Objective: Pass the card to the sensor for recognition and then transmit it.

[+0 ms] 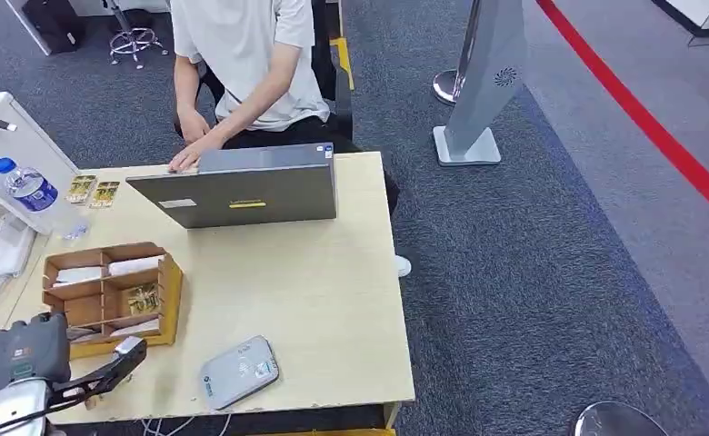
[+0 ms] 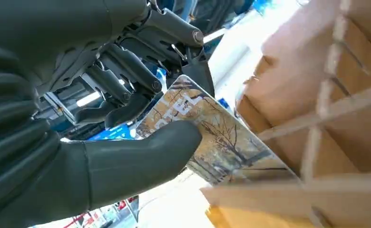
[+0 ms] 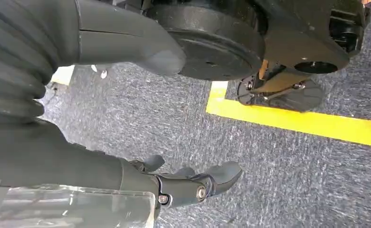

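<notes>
My left hand (image 1: pixel 105 371) is at the table's near left corner, against the front of the brown cardboard organizer (image 1: pixel 171 292). Up close, the left hand (image 2: pixel 126 142) pinches a card (image 2: pixel 217 137) printed with bare trees between thumb and fingers. The card's far end lies at the organizer's cardboard wall (image 2: pixel 326 109). The sensor (image 1: pixel 237 371), a flat grey-white reader, lies on the table to the right of that hand, near the front edge. My right hand (image 3: pixel 141 175) hangs over the carpet, fingers apart, holding nothing.
A grey laptop (image 1: pixel 242 191) stands open at the table's far side, with a seated person (image 1: pixel 242 64) behind it. A water bottle (image 1: pixel 28 189) and two loose cards (image 1: pixel 93 192) sit far left. The table's right edge (image 1: pixel 404 300) drops to carpet.
</notes>
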### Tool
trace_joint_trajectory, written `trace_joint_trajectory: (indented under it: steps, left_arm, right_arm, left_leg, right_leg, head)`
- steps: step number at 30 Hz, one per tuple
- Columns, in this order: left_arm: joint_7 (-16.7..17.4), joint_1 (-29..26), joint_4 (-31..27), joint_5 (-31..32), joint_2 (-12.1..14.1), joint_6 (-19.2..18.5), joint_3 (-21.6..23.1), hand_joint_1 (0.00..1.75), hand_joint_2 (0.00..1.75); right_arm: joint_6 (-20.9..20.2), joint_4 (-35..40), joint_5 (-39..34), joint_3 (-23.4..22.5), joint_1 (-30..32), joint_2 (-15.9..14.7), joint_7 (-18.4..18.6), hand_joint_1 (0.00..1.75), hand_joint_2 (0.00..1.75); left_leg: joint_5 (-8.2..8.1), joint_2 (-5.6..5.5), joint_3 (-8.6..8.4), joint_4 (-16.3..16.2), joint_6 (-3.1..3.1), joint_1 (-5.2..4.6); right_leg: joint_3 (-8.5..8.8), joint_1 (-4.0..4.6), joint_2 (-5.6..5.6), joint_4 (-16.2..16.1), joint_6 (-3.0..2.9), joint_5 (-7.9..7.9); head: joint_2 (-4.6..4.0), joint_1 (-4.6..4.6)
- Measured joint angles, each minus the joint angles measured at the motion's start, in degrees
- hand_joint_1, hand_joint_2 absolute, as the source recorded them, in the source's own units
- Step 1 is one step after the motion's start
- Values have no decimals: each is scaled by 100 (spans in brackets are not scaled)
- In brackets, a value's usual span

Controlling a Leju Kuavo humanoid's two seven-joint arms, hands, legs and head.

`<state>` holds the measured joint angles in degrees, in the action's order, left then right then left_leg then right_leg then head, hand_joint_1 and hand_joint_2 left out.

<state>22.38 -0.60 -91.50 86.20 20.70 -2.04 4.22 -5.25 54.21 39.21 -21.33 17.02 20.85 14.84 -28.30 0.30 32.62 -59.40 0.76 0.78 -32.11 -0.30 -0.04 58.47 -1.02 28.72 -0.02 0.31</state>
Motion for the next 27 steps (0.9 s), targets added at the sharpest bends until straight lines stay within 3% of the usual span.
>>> trace_joint_trajectory:
  steps: [24,27]
  left_arm:
    - [-15,78,-282,0,133,-67,-192,175,175]
    - [26,144,-378,0,260,-126,-192,175,175]
  right_arm:
    - [-7,-35,30,-31,-19,0,-55,0,175]
    - [-35,-53,168,-55,-34,0,-135,0,175]
  left_leg:
    - [2,-1,0,0,3,0]
    - [5,-1,1,0,7,3]
  right_leg:
    - [1,0,0,1,-1,-1]
    - [-2,2,0,1,-2,-3]
  head:
    - [0,-2]
    - [0,-2]
